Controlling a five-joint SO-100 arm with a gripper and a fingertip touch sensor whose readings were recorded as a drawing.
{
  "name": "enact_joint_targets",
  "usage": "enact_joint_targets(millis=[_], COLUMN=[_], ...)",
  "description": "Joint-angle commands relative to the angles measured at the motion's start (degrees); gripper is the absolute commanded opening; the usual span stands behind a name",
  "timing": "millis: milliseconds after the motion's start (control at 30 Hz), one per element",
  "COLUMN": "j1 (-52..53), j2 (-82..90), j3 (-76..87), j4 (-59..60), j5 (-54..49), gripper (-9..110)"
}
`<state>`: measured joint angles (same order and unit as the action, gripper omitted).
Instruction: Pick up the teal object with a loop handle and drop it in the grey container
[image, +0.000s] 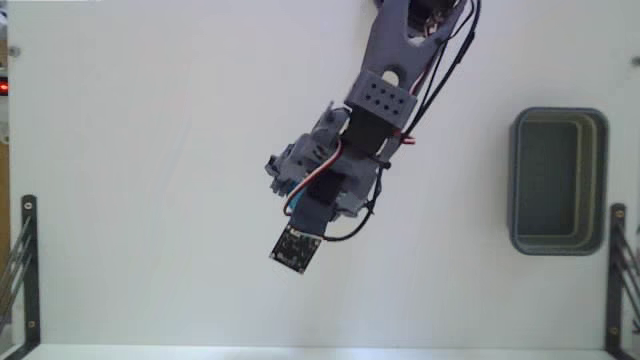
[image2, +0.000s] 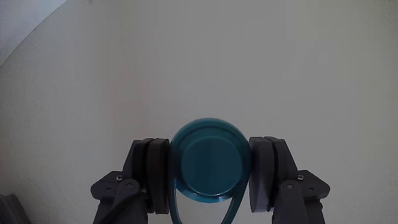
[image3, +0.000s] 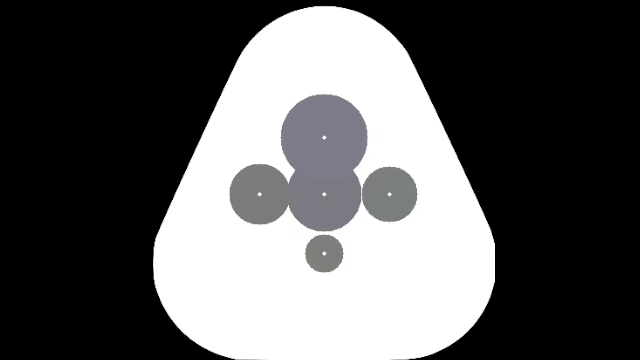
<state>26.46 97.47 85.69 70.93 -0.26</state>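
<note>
Between hand (image2: 210, 176) fingers, teal object (image2: 210, 163), loop handle cut off below

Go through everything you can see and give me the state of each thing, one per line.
Teal object: clamped between the jaws in the wrist view; hidden under the arm in the fixed view.
Gripper: shut on the teal object.
Bin: upright on the table at the right in the fixed view, nothing inside, apart from the arm.
Arm: reaching toward the table's middle.
</note>
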Motion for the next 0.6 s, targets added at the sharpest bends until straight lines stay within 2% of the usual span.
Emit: enact_joint_targets(millis=[0,567], j1=[0.8,0.8], j2=[1.3,0.4], j3=[-7.5,-11.0], j4=[4.1,6.7], j5=[0.3,0.3], gripper=[66,66])
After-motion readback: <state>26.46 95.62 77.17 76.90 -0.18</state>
